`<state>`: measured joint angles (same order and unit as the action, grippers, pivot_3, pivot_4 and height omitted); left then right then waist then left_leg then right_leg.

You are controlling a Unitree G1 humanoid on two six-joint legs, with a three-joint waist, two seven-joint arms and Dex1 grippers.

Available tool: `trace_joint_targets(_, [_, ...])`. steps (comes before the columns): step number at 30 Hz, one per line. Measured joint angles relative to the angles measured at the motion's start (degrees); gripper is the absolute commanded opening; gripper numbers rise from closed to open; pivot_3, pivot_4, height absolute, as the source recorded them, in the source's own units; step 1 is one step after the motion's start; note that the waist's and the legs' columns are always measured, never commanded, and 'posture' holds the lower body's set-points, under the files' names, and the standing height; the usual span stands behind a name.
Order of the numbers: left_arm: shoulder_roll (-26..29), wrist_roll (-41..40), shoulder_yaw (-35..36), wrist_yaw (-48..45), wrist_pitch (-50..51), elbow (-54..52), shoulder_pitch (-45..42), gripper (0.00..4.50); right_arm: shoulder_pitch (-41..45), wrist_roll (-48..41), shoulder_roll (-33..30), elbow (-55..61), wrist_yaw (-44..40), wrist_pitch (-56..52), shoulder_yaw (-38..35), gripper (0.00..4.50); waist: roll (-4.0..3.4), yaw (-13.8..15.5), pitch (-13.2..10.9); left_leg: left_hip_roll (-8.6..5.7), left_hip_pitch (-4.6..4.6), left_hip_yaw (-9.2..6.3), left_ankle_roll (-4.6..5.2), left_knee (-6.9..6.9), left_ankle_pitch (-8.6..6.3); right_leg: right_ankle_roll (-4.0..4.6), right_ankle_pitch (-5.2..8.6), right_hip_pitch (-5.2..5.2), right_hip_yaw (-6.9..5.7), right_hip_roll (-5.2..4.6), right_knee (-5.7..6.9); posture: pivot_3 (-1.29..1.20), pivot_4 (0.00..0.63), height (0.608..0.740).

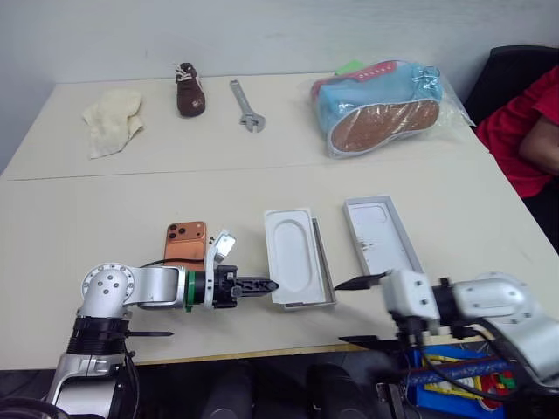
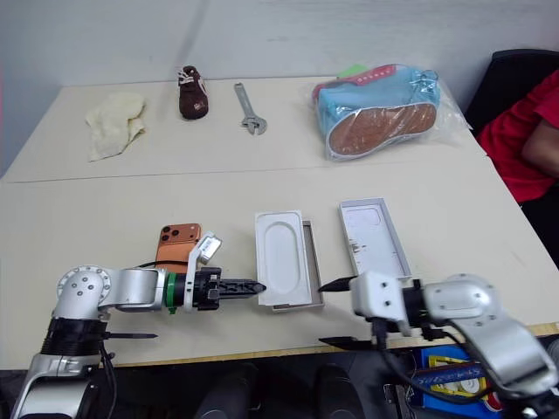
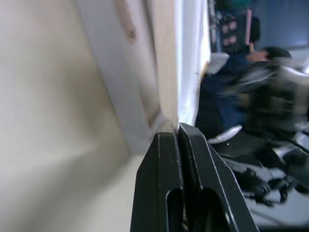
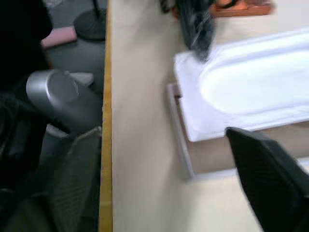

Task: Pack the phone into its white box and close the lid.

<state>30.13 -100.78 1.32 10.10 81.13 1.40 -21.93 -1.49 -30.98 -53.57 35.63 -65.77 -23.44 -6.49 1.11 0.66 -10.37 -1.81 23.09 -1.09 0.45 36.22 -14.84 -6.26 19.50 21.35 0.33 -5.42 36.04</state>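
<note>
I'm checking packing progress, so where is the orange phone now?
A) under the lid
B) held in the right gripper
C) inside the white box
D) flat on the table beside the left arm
D: the phone lies flat on the table, left of the insert-covered white box.

Two pale beige tables [image 1: 131,201] stand pushed together against a plain whitish wall [image 1: 262,35] — a black chair [image 1: 511,74] sits at the far right corner.
</note>
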Motion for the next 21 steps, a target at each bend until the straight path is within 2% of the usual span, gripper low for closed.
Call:
trace_joint_targets(4, [0.11,-5.89,-3.55,5.71,-4.36,0.29,0.10,0.00,-1.45,-4.95,-1.82,1.59,1.82,-4.79,-8.09,4.46,0.00,0.36,0.00,-0.01,0.00,0.01,0.00,0.00,0.01,0.00,0.00,-0.01,0.00,0.00,-0.04,0.00,0.150,0.740])
trace_joint_targets(14, [2.63,-9.80,-10.42,9.05,-7.40,0.94,-1.79,0.00,-1.82,-5.46,-1.91,3.04,5.47,-5.83,-9.10,4.46,0.00,0.72,0.00,-0.04,0.01,0.05,-0.07,0.01,0.07,0.00,0.00,-0.01,0.02,0.00,-0.06,0.00,0.150,0.740])
trace_joint_targets(17, [2.64,-9.92,-11.09,8.48,-7.53,1.24,-2.21,0.59,-1.70,-5.45,-1.84,3.33,6.15,-5.83,-8.02,4.50,0.00,0.69,0.00,-0.04,0.02,0.05,-0.07,0.00,0.07,0.00,0.00,-0.01,0.02,0.00,-0.08,0.00,0.150,0.740])
trace_joint_targets(21, [2.66,-9.77,-11.46,5.83,-7.21,1.24,-3.03,1.78,-1.50,-5.33,-1.44,3.33,6.84,-5.76,-6.81,4.50,0.01,0.71,0.00,-0.05,0.02,0.05,-0.06,0.01,0.08,0.00,0.00,-0.02,0.01,0.00,-0.08,0.00,0.150,0.740])
